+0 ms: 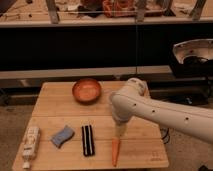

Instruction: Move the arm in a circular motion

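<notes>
Gripper apparently well above carrot (pixel 115 152).

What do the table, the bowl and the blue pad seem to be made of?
Table: pale wood, matte, with a visible board seam. Bowl: orange-brown with a slight shine, perhaps glazed ceramic or plastic. Blue pad: soft-looking and dull, probably sponge or cloth. The gripper hangs well above the carrot, near the table's front edge.

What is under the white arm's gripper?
The gripper points down at the light wooden table, close to the upper end of the orange carrot. The white arm hides the tabletop behind it.
</notes>
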Controlling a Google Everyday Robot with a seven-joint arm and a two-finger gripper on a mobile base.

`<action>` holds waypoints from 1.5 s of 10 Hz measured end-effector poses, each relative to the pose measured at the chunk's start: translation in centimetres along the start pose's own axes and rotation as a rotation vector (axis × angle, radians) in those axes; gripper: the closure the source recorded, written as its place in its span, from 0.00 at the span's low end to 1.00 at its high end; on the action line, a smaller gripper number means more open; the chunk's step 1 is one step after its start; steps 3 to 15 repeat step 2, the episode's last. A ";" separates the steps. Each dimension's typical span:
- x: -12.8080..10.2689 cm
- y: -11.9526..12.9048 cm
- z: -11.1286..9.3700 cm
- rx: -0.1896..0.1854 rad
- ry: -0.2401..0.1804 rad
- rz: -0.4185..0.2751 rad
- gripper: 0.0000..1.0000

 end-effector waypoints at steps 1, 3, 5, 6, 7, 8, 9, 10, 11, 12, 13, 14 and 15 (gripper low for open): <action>-3.2 -0.2 0.5 -0.005 -0.033 -0.043 0.20; -4.9 -0.4 0.8 -0.007 -0.054 -0.060 0.20; -4.9 -0.4 0.8 -0.007 -0.054 -0.060 0.20; -4.9 -0.4 0.8 -0.007 -0.054 -0.060 0.20; -4.9 -0.4 0.8 -0.007 -0.054 -0.060 0.20; -4.9 -0.4 0.8 -0.007 -0.054 -0.060 0.20; -4.9 -0.4 0.8 -0.007 -0.054 -0.060 0.20; -4.9 -0.4 0.8 -0.007 -0.054 -0.060 0.20; -4.9 -0.4 0.8 -0.007 -0.054 -0.060 0.20; -4.9 -0.4 0.8 -0.007 -0.054 -0.060 0.20; -4.9 -0.4 0.8 -0.007 -0.054 -0.060 0.20; -4.9 -0.4 0.8 -0.007 -0.054 -0.060 0.20; -4.9 -0.4 0.8 -0.007 -0.054 -0.060 0.20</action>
